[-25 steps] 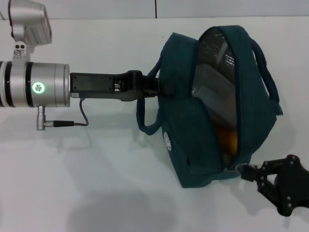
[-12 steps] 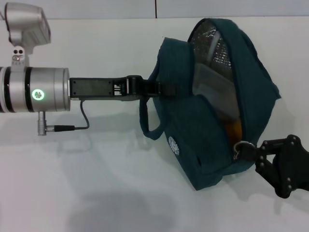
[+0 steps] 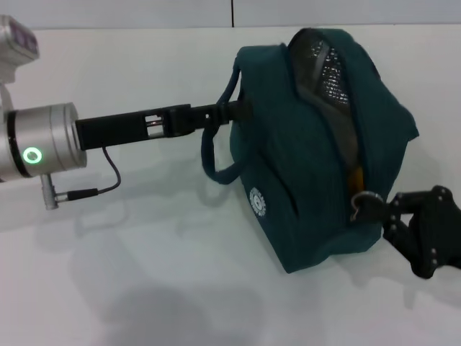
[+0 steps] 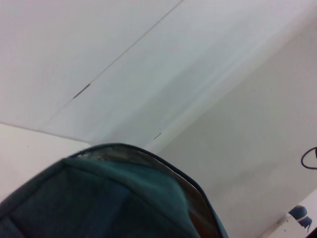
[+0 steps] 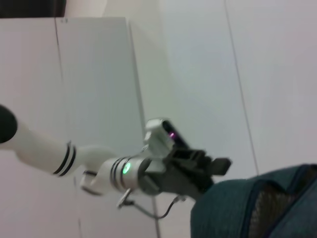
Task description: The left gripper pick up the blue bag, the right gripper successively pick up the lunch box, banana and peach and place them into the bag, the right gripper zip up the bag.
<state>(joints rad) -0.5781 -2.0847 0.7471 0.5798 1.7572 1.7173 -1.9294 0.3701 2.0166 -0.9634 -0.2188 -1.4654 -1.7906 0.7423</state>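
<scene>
Zipping stage, I'd say: the right gripper (image 3: pixel 376 210) has its fingers pinched on the ring pull (image 3: pixel 358 203), low on the bag (image 3: pixel 310 187), while the left gripper (image 3: pixel 238 112) opens at the bag's side above the tabletop (image 3: pixel 144 274). Pull steadily along the zipper — left letting go. Only the head view shows the pull; the right wrist view catches the left arm (image 5: pixel 148 171) instead.

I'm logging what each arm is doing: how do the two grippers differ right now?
The left gripper reaches across to the blue bag near a handle; the right gripper sits at the bag's near end, shut on the zipper ring pull. Both are black claws touching the bag.
</scene>
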